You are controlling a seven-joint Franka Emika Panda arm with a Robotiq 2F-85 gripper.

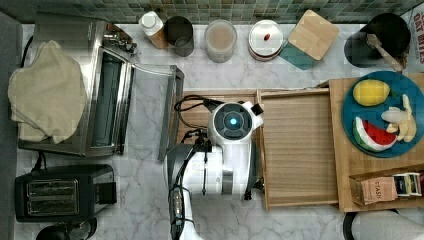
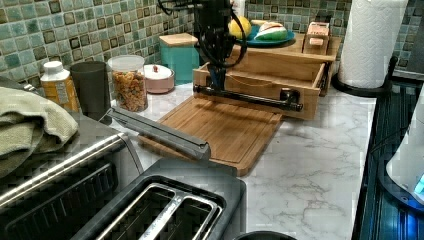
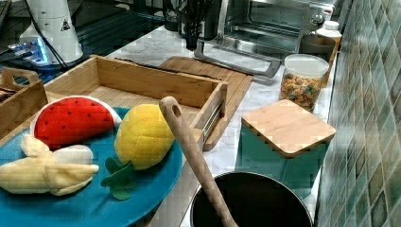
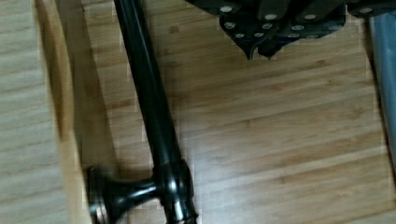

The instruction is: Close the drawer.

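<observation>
Your claw (image 4: 259, 51) hangs over the cutting board (image 2: 225, 132), just beside the black handle bar (image 4: 149, 107), and it is almost fully closed. Going leftward in the top view, the drawer (image 1: 297, 150) stands pulled out from the stand (image 1: 350, 165), so you are lining up the push; next, press against its front toward the stand.

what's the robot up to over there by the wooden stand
A Panda arm has its gripper down beside the black bar handle of the wooden drawer. The drawer stands pulled well out of its stand over the cutting board, and it is empty. The handle isn't gripped.
</observation>
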